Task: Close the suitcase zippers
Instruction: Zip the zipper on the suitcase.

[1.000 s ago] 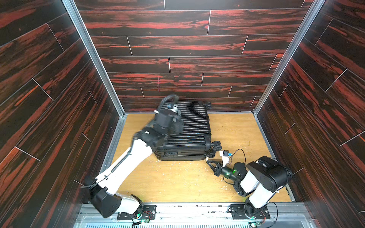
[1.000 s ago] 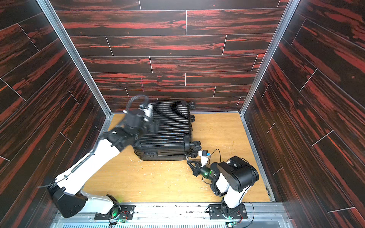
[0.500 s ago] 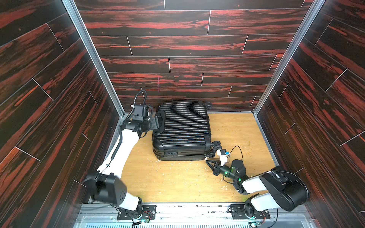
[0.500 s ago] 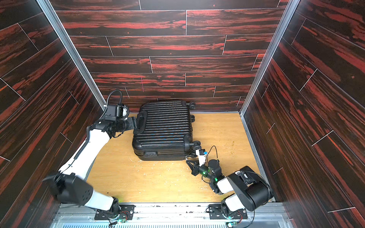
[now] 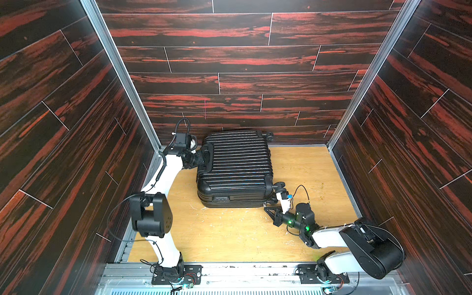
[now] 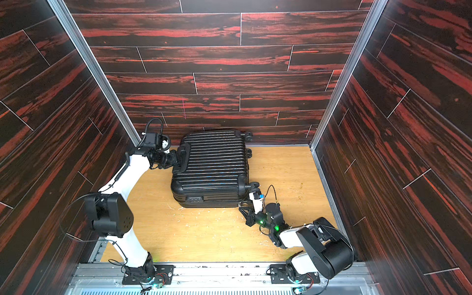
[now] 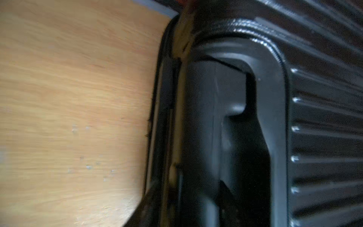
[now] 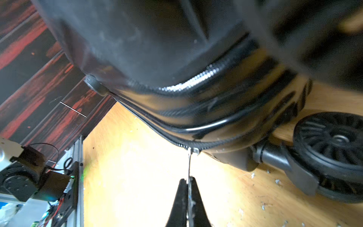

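Change: the left arm is off the top shell of the suitcase (image 5: 235,166) and now sits at its handle end. The left gripper (image 5: 200,158) is right up against the side handle (image 7: 225,118). The left wrist view is filled by that handle and shows the fingertips at its lower edge, so I can tell the jaws are still apart.

The right arm has swung its elbow outward. The right gripper (image 8: 188,179) stays pressed together, pinching the thin metal zipper pull (image 8: 189,163) directly ahead of its tips. It sits slightly further along the near edge than a second ago.

Meaning for the task (judgement): this looks like a bracing setup. The left arm steadies the case by the handle so the right can drag the slider without the case sliding. The zip run itself has barely started.

The case is shut and lies flat on the wooden floor (image 5: 229,235), one ribbed glossy shell up, black all over. It sits between the two grippers, with the handle end touching or just beside the left one. The wheeled corner is just beyond the right one, with a wheel (image 8: 334,141) off to the side of the tips.

The zipper track (image 8: 157,131) runs along the lower rim, straight in front of the right gripper, with the slider at the end of the pull. Which stretch is already joined is too blurred to tell. A second shiny band of teeth shows higher on the shell.
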